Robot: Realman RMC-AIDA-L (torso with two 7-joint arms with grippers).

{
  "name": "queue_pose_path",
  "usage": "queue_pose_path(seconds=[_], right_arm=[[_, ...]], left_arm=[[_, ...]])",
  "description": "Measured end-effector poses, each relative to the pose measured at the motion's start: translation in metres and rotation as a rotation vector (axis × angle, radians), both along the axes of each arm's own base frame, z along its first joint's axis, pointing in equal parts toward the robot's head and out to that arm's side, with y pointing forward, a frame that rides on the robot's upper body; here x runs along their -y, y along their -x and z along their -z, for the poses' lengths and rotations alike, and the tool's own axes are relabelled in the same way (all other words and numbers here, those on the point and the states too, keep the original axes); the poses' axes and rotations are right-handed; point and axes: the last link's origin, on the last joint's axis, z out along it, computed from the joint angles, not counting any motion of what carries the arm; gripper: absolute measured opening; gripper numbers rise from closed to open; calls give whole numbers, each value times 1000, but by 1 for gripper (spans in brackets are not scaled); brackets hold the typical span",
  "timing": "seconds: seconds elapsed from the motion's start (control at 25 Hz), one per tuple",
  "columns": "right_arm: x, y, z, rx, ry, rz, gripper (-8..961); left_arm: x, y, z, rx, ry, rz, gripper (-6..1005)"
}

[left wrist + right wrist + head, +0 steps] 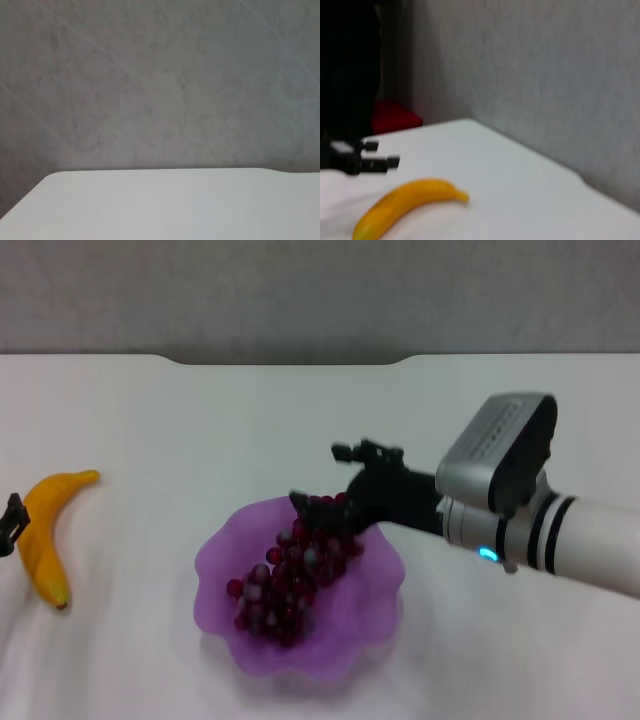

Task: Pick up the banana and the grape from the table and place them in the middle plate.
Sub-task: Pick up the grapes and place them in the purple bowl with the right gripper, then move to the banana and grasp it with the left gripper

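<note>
The grape (290, 580) lies in the middle plate (372, 618), a purple scalloped dish near the table's front centre. My right gripper (320, 478) reaches in from the right and is in the air well above the bunch and the plate's far rim, with its fingers apart. The banana (45, 535) lies on the table (300, 410) at the far left; it also shows in the right wrist view (405, 205). A small black part of my left gripper (10, 522) shows at the left edge, right beside the banana, and it shows blurred in the right wrist view (362, 157).
The white table ends at a notched far edge against a grey wall (320, 290). The left wrist view shows only a table corner (165, 205) and wall. A red object (395, 116) stands beyond the table's left side.
</note>
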Motion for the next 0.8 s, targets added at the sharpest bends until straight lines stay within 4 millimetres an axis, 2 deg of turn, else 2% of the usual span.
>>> queue_pose_path(seconds=[0.16, 0.32, 0.4, 0.44, 0.72, 0.8], right_arm=[[-9, 11, -18, -40, -74, -31, 884], [-18, 16, -54, -99, -215, -50, 877], [-18, 16, -61, -105, -243, -55, 817], [-18, 15, -75, -115, -297, -65, 787], [-8, -1, -127, -141, -474, -67, 649], [-5, -5, -133, -142, -495, -71, 609]], left_arm=[[0, 0, 0, -2, 0, -1, 882], [-1, -2, 2, -10, 16, 10, 882], [-1, -2, 3, -14, 27, 17, 882], [-1, -2, 3, -14, 28, 17, 882], [-1, -3, 4, -16, 27, 22, 881], [-2, -5, 3, -14, 23, 28, 881]])
